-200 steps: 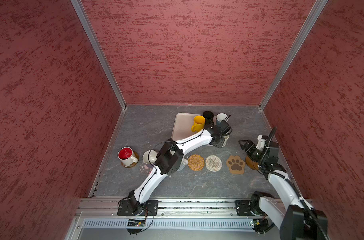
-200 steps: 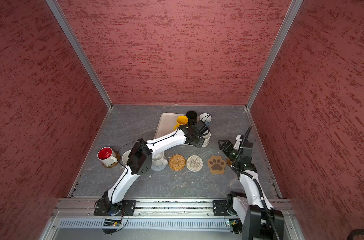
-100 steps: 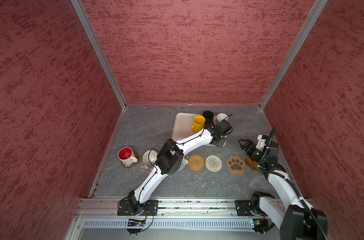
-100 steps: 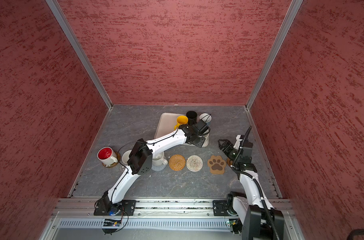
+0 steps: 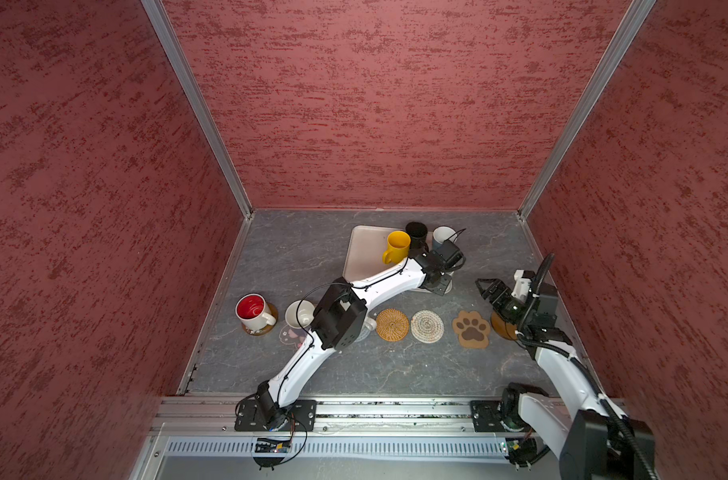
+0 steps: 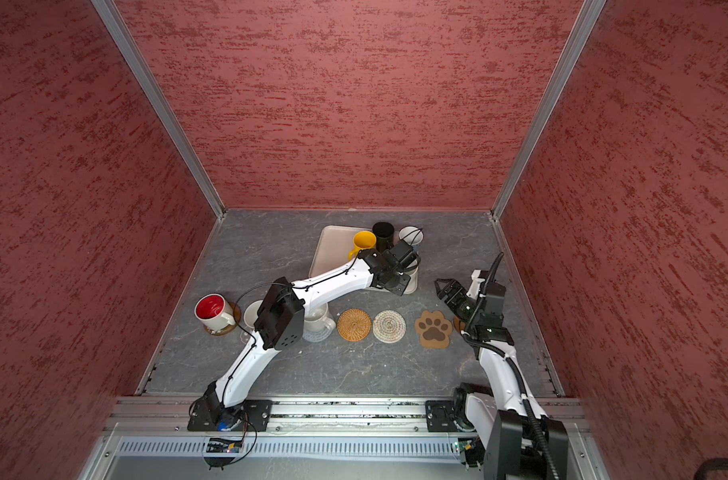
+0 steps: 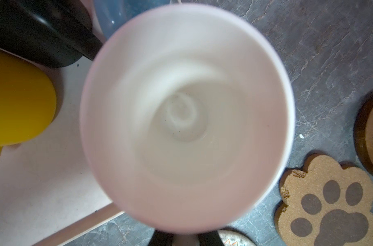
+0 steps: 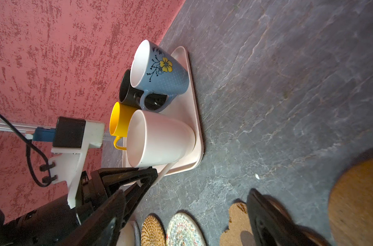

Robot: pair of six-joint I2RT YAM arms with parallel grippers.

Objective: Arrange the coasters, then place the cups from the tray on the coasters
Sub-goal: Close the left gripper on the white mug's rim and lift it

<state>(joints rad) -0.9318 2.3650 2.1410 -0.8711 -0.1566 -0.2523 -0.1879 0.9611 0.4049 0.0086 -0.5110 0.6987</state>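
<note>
White ceramic mug (image 8: pixel 160 140): sitting at five o'clock corner of tray (image 8: pixel 197 119), handle being clamped in closed left gripper (image 8: pixel 148 177). Hovering by wooden disc coaster (image 5: pixel 501 328), three o'clock of paw coaster (image 5: pixel 471 330): right gripper (image 5: pixel 486 284), jaws spread wide.

In the left wrist view the white cup (image 7: pixel 185 119) is blurred throughout. Of the left end effector (image 7: pixel 185 239) only two dark finger stubs are shown, cut off by the frame edge. The yellow cup (image 7: pixel 17 102) and black cup (image 7: pixel 38 32) are cropped.

In both top views that end effector and the white cup are almost wholly concealed beneath the wrist at the near right corner of the tray (image 5: pixel 364 249).

Near-left of the tray, the pink flower coaster (image 5: pixel 289 336) and grey-blue woven coaster (image 6: pixel 318 336) are largely covered, in part by the left arm (image 5: pixel 337 316).

Near-right of the tray, the wooden disc (image 5: pixel 499 328) is partly overlaid by the right end effector (image 5: pixel 483 290).
</note>
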